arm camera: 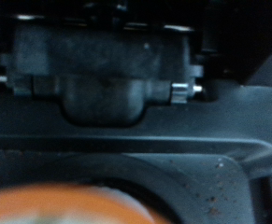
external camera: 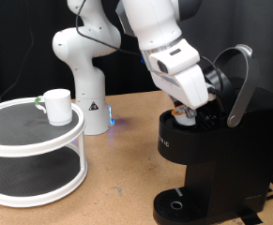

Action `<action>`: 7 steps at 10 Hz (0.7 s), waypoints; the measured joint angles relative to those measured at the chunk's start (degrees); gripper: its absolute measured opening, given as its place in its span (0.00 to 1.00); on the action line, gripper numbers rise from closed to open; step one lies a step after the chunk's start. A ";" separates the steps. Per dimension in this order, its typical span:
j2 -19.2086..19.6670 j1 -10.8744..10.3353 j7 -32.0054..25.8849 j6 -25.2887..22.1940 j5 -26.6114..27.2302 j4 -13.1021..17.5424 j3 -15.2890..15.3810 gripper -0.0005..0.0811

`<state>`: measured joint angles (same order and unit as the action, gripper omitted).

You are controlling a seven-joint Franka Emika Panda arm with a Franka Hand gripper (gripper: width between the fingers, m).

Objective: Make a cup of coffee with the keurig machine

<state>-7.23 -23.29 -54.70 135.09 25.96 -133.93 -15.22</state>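
The black keurig machine (external camera: 211, 159) stands at the exterior view's right with its hinged lid (external camera: 237, 80) raised. My gripper (external camera: 186, 112) is down at the open pod chamber under the lid, mostly hidden by the hand. A small white and orange thing (external camera: 180, 113) shows at its tip. The wrist view is filled by the machine's dark inside (arm camera: 103, 75), with a blurred orange shape (arm camera: 65, 207) very close to the camera; no fingers show there. The white mug (external camera: 56, 106) stands apart on the stand at the left, with nothing on the machine's round drip base (external camera: 178, 204).
A white two-tier round stand (external camera: 28, 150) with a dark top fills the exterior view's left. The arm's white base (external camera: 84, 80) stands behind it on the wooden table (external camera: 122, 178).
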 joint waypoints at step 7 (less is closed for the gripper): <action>-0.58 0.03 -1.40 -0.76 2.94 -0.30 -0.08 0.98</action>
<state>-7.81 -23.26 -56.10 134.33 28.91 -134.23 -15.31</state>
